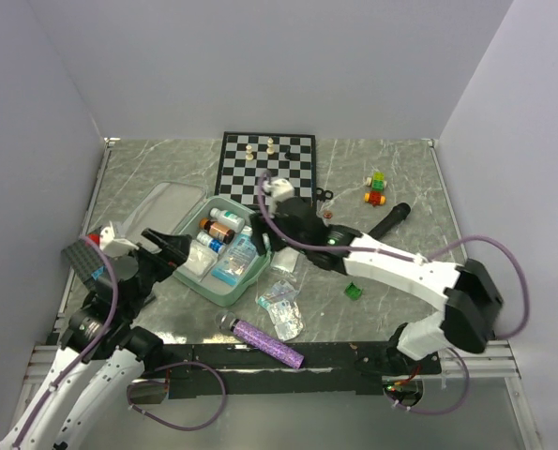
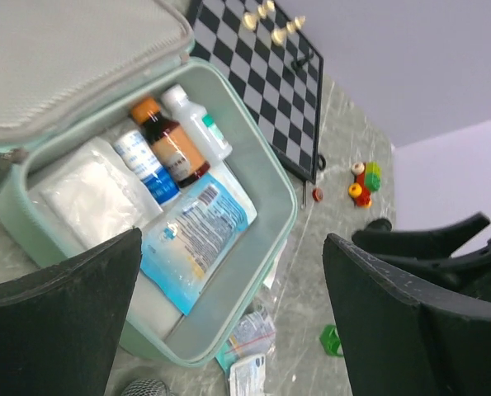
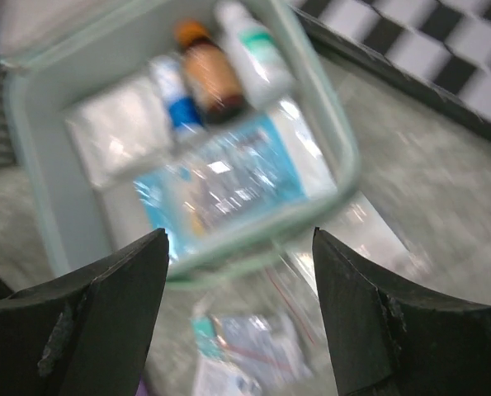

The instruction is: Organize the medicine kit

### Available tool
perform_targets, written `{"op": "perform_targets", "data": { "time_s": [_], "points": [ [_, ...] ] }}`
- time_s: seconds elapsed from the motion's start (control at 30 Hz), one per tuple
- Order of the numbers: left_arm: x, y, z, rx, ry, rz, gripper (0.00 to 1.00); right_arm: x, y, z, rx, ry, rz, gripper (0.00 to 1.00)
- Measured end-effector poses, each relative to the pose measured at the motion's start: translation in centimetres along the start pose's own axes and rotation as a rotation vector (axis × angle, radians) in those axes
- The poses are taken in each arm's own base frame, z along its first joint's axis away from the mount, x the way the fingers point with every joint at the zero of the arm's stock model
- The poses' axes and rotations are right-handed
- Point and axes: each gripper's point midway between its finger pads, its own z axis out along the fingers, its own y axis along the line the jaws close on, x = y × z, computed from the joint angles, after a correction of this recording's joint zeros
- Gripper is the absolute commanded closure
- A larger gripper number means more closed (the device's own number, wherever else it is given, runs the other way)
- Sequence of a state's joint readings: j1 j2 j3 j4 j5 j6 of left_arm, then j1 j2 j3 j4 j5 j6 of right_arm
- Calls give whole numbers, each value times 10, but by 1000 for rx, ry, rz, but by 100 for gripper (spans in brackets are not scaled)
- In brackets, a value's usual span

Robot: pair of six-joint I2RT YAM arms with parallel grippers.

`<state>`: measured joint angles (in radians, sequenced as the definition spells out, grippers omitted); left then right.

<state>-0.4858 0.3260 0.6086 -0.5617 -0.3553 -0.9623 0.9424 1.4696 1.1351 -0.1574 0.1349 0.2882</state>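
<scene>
- Top view: the medicine kit (image 1: 218, 291) lies open left of centre, just in front of the chessboard (image 1: 267, 161), with its lid (image 1: 166, 206) flopped back.
- The left gripper (image 1: 171, 251) hovers at the kit's left rim, jaws spread and empty. The right gripper (image 1: 263, 242) hangs over the right rim, also spread, carrying nothing.
- Risk here: both arms crowd one small case, so if both reach in together the fingers could clash or shove the kit.
- The clear packets (image 1: 283, 309) and purple tube (image 1: 269, 342) lie loose on the table near the right arm, and a low sweep could scatter them.
- Hidden: the right arm covers the kit's right edge, so whether it touches the rim cannot be told.
- Left wrist view: the fingers frame the kit (image 2: 282, 216) from well above, with nothing between them.
- Inside are a brown bottle (image 2: 169, 142), a white bottle (image 2: 197, 122), a white pack (image 2: 88, 194) and a blue sachet (image 2: 197, 239) that lies flat on the kit's floor.
- That sachet could slide if nudged.
- Cut off: the lid's far side, and the packet at the bottom edge.
- Right wrist view: the jaws stand apart and unloaded above the kit's near rim (image 3: 344, 165).
- The picture is smeared, so labels are unreadable, and the packets below the rim are possibly two, though that is hard to say.
- Reaching down on so blurred a view risks pinching the rim instead of a packet.
</scene>
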Motion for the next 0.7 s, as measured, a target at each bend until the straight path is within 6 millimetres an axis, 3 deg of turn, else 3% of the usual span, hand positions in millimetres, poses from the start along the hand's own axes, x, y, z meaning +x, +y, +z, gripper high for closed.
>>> {"op": "perform_targets", "data": {
  "time_s": [0.13, 0.3, 0.37, 0.5, 0.7],
  "points": [
    [18, -3, 12, 11, 67, 11, 5, 46, -38, -23, 104, 57, 40, 26],
    [39, -4, 25, 19, 146, 20, 5, 151, -57, -37, 154, 273, 50, 27],
    [43, -7, 28, 27, 165, 21, 5, 185, -59, -46, 162, 357, 45, 26],
    [48, -9, 32, 33, 187, 21, 5, 206, -54, -51, 153, 406, 69, 25],
    [48, -11, 32, 41, 188, 18, 5, 198, -50, -44, 150, 365, 124, 24]
  ]
}}
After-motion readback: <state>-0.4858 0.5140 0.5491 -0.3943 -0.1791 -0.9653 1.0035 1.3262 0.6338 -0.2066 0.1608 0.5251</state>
